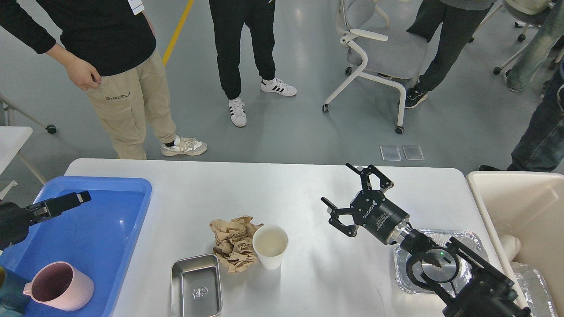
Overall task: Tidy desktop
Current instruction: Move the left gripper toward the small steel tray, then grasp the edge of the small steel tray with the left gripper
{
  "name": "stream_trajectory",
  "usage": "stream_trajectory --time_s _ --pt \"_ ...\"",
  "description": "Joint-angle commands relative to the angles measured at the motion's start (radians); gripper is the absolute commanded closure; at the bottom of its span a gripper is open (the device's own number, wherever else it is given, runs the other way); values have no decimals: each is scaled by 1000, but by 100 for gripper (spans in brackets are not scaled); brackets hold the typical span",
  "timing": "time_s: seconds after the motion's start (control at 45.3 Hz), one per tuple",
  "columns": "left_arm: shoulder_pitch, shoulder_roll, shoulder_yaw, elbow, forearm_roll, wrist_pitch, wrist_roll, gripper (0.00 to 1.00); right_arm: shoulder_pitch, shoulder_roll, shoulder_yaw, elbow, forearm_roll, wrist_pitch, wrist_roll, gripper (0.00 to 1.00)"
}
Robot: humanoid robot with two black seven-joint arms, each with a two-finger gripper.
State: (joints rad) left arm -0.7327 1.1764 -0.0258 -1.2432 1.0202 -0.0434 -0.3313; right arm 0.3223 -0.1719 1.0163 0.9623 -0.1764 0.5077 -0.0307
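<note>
The white desktop (308, 189) holds a crumpled brown paper (233, 243), a white paper cup (270, 245) touching its right side, a small steel tin (196, 285) near the front edge, and a foil tray (473, 241) at the right, partly hidden under my right arm. My right gripper (341, 187) is open and empty, hovering over the desktop to the right of the cup, fingers spread toward the far left. My left gripper (81, 197) is over the blue tray (132, 207), its fingers together with nothing in them.
A pink mug (59, 286) lies in the blue tray's near end. A cream-coloured bin (520, 198) stands at the desktop's right edge with another foil tray (535, 286) in it. People and a wheeled chair (379, 53) stand beyond the far edge.
</note>
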Motion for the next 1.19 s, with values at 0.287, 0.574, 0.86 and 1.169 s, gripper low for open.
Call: stream_trajectory --time_s 0.287,0.574,0.86,1.169 --pt "-182 -76 1 30 179 -282 -3 3 -9 6 -1 3 -8 2 2 0" --pt "-206 -182 3 48 676 -331 -120 3 -11 3 -1 4 -8 3 0 0" --pt "-225 -319 4 50 989 -334 -158 4 -17 5 1 7 -8 5 2 0" --pt "-339 -457 182 50 1103 -362 -158 5 -19 6 4 16 -8 5 2 0"
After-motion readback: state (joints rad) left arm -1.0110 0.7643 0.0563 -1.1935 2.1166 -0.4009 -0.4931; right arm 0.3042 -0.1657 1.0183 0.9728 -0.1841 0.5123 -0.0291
